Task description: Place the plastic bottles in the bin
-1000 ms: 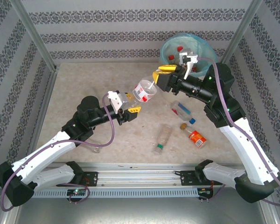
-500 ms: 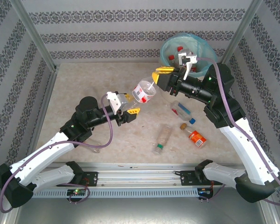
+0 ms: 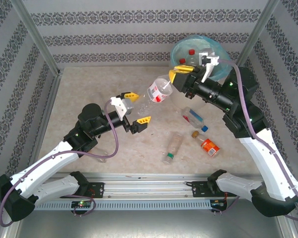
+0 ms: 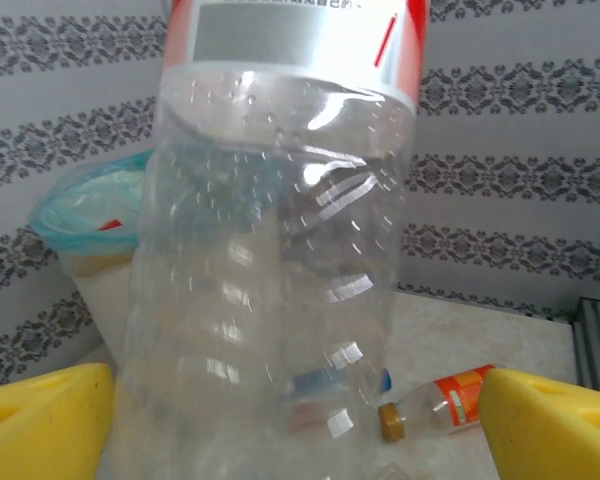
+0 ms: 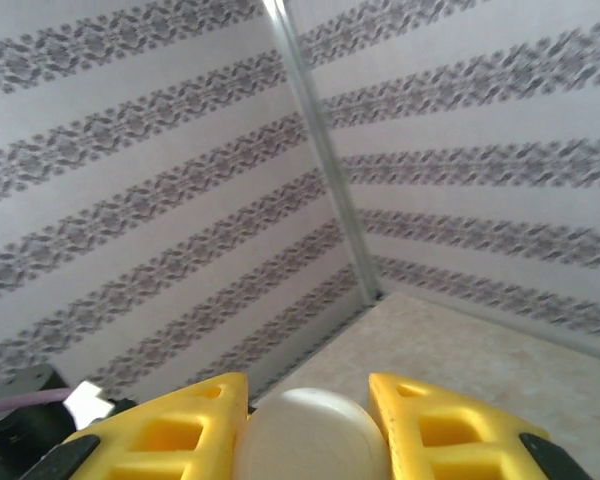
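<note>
A clear plastic bottle [image 3: 156,93] with a red label and a white cap hangs tilted over the table's middle. My right gripper [image 3: 175,79] is shut on its cap [image 5: 315,435], just in front of the bin [image 3: 214,43]. My left gripper [image 3: 137,107] is open, its yellow fingers wide apart on either side of the bottle's base [image 4: 270,280] without touching it. The round off-white bin with the turquoise bag stands at the back right and holds red-capped bottles [image 3: 191,51]. The bin's bag [image 4: 85,210] also shows behind the bottle.
Three more bottles lie on the table right of centre: a clear one with a blue cap [image 3: 193,119], an orange one [image 3: 207,145] [image 4: 445,405], and a clear one with a green cap [image 3: 173,147]. Patterned walls and metal posts close in the table.
My left gripper has opened and let go of the bottle's base. The right gripper, still on the cap, has drawn the bottle up and toward the bin.
</note>
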Motion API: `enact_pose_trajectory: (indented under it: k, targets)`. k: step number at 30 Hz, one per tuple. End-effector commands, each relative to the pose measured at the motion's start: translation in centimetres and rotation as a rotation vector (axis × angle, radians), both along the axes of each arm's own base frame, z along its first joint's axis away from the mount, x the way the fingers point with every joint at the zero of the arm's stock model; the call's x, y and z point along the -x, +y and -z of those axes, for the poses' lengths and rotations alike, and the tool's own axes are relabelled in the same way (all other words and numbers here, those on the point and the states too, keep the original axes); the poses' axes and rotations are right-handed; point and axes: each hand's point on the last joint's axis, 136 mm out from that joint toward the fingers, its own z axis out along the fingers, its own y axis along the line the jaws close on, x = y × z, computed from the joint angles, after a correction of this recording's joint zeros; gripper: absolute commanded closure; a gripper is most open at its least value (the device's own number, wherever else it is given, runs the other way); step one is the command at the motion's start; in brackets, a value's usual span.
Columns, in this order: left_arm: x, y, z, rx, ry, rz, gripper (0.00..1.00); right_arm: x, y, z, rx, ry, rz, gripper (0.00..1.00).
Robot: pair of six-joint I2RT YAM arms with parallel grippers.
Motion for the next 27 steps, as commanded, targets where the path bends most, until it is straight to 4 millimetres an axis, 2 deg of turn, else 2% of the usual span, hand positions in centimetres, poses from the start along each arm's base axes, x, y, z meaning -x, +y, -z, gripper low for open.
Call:
enact_pose_trajectory:
  k: [1, 6, 9, 12, 15, 20, 27]
  targets:
    - [-0.7, 1.7, -2.7, 0.098, -0.072, -0.114, 0.06, -0.8, -3.4, -2.5, 0.067, -0.114, 0.208, 1.00]
    - [-2.4, 4.1, -3.4, 0.127, -0.088, -0.282, 0.05, -3.6, -7.2, -4.6, 0.215, -0.241, 0.479, 1.00]
    - [-3.1, 4.7, -3.3, 0.110, -0.078, -0.334, 0.05, -6.5, -9.1, -5.0, 0.342, -0.283, 0.635, 1.00]
    - [-3.6, 4.9, -2.8, 0.080, -0.071, -0.365, 0.05, -9.9, -10.8, -4.5, 0.438, -0.273, 0.743, 1.00]
    - [-4.4, 4.9, -2.0, 0.046, -0.061, -0.393, 0.04, -13.6, -11.9, -3.4, 0.511, -0.243, 0.808, 1.00]
    - [-5.8, 4.1, -0.7, -0.015, -0.062, -0.416, 0.03, -19.0, -12.6, -1.2, 0.605, -0.205, 0.866, 1.00]
    - [-8.3, 3.1, 0.6, -0.068, -0.059, -0.450, 0.03, -25.4, -14.6, 4.1, 0.711, -0.096, 0.926, 1.00]
